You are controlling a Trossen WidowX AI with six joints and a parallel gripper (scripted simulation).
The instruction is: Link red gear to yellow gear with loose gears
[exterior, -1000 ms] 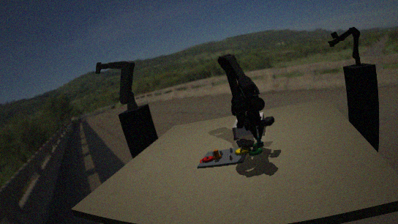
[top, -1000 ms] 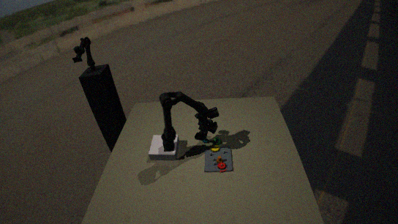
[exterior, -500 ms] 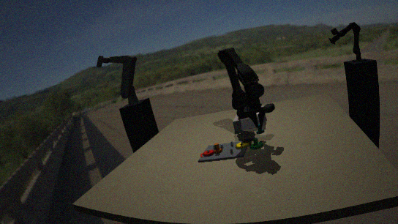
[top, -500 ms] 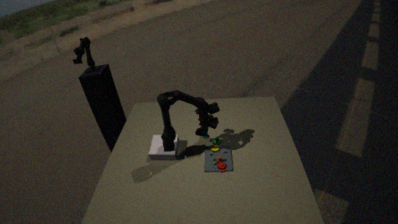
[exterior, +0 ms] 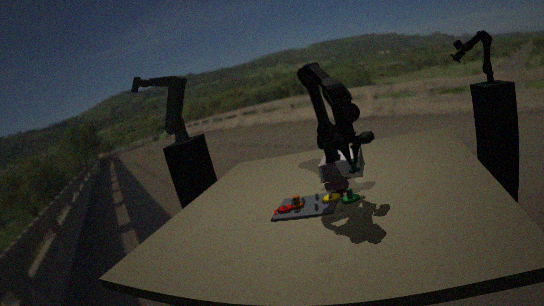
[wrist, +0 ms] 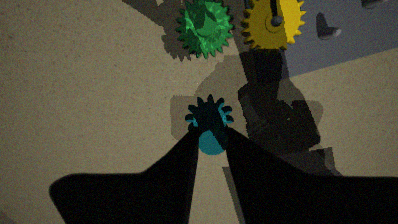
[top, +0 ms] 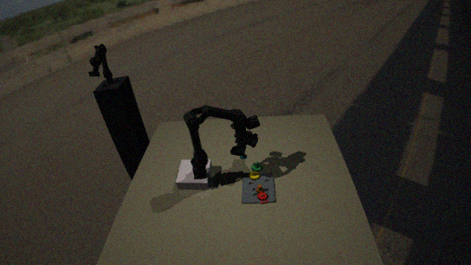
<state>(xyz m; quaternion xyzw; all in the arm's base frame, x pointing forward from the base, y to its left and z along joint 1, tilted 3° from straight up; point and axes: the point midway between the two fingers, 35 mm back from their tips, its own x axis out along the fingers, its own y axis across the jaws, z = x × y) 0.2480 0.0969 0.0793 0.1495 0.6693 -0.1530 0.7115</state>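
1. The gripper (top: 243,152) (exterior: 354,169) (wrist: 211,132) has its fingers pinched on the teal gear (top: 243,157) (exterior: 354,170) (wrist: 211,142), above the table beyond the board's yellow end, probably to carry it over the other gears.
2. The orange gear (top: 260,189) (exterior: 296,202) sits beside the red gear (top: 262,197) (exterior: 285,208) on the board (top: 271,200) (exterior: 277,218) (wrist: 320,57), presumably to begin the chain.
3. The green gear (top: 257,166) (exterior: 350,198) (wrist: 205,27) stands off the board, near the yellow gear (top: 254,175) (exterior: 331,198) (wrist: 270,26) (a spare, perhaps).
4. The wrist view shows the teal teeth clearly; only the outside views show red and orange.
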